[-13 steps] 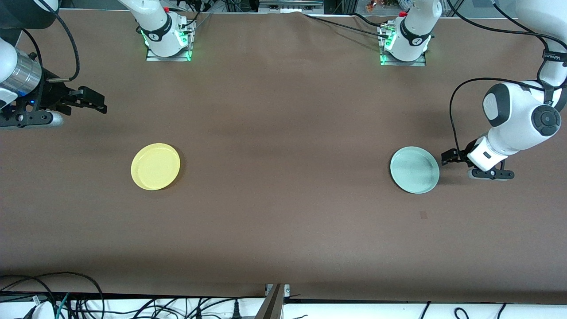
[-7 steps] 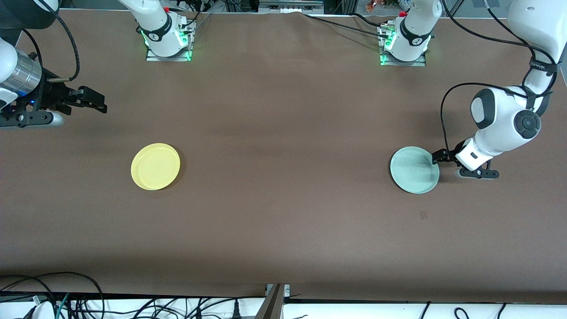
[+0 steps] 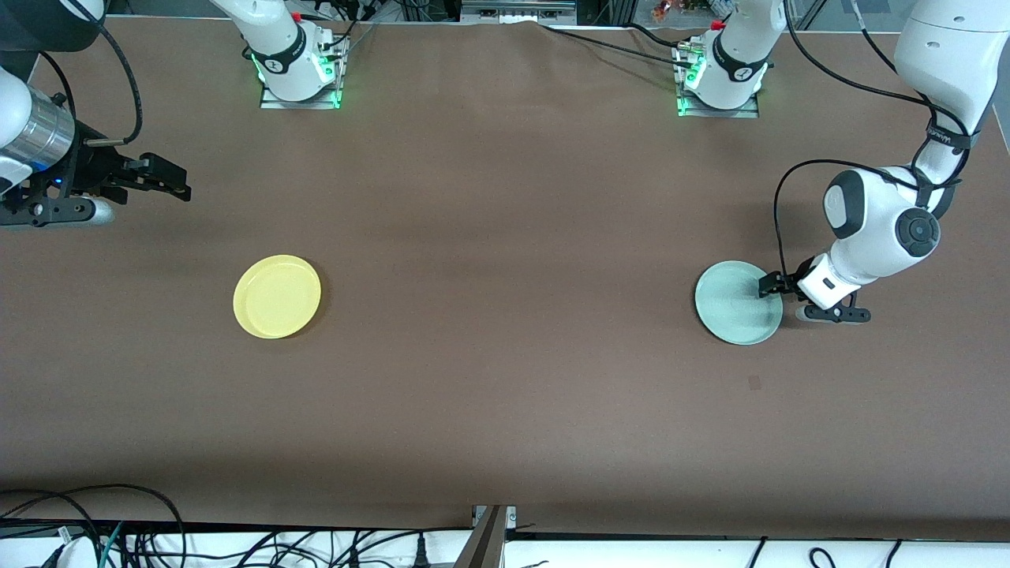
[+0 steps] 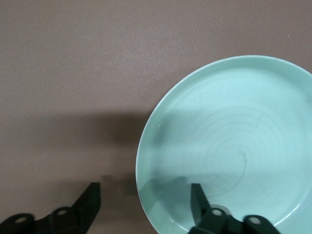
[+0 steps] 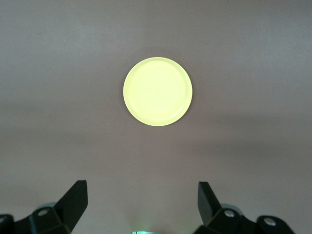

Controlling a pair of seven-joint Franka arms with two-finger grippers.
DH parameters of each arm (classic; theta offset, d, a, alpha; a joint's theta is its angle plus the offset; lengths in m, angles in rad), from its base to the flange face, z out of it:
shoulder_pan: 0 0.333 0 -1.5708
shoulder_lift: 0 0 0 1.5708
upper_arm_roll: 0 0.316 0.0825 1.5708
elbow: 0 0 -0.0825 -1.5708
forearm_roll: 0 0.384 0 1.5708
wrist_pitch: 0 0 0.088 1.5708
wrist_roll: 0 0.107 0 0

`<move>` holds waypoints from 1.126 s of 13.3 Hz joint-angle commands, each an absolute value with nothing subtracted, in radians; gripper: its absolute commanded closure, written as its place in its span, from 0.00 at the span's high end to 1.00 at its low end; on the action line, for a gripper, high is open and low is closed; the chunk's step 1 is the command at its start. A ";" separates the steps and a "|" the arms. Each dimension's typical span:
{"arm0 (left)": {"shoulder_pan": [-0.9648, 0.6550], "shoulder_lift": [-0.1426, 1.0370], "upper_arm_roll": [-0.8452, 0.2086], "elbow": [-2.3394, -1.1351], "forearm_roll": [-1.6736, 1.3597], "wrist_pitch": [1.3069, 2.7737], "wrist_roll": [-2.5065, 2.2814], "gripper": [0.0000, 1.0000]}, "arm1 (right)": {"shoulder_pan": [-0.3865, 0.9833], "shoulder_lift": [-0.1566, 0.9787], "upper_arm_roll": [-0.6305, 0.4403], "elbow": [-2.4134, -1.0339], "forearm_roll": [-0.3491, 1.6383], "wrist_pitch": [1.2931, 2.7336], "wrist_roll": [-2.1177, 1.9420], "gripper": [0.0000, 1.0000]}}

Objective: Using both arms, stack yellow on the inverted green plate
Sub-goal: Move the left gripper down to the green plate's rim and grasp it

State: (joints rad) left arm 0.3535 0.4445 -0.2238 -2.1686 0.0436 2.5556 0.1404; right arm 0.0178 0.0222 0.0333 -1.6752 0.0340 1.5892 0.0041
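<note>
The yellow plate lies rim up on the brown table toward the right arm's end; it also shows in the right wrist view. The green plate lies rim up toward the left arm's end. My left gripper is open and low at the plate's edge on the side toward the left arm's end. In the left wrist view it straddles the rim of the green plate, one finger over the inside and one over the table. My right gripper waits open and empty, above the table and well short of the yellow plate.
The two arm bases stand with green lights along the table edge farthest from the front camera. Cables lie off the table edge nearest that camera. A small dark mark is on the table near the green plate.
My left arm has swung toward the green plate, bringing its gripper from beside the plate onto its rim. The right arm and both plates have not moved.
</note>
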 commanded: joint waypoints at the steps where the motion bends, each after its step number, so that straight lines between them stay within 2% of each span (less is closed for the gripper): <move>1: 0.356 0.446 -0.227 -2.168 0.063 2.571 0.150 0.29 | 0.020 0.020 0.031 -1.671 0.038 1.578 0.017 1.00; 2: 0.354 0.446 -0.227 -2.168 0.063 2.571 0.150 0.20 | 0.020 0.020 0.031 -1.671 0.038 1.577 0.017 1.00; 4: 0.354 0.448 -0.227 -2.166 0.063 2.571 0.150 0.10 | 0.020 0.020 0.031 -1.671 0.038 1.577 0.017 1.00; 9: 0.353 0.451 -0.227 -2.164 0.063 2.571 0.150 0.08 | 0.020 0.020 0.031 -1.671 0.038 1.575 0.017 1.00; 10: 0.353 0.451 -0.227 -2.164 0.063 2.571 0.150 0.07 | 0.020 0.020 0.031 -1.671 0.038 1.575 0.017 1.00; 11: 0.353 0.451 -0.227 -2.164 0.063 2.571 0.150 0.00 | 0.020 0.020 0.031 -1.671 0.038 1.577 0.017 1.00; 15: 0.347 0.449 -0.229 -2.137 0.063 2.548 0.140 0.00 | 0.020 0.020 0.031 -1.671 0.038 1.577 0.017 1.00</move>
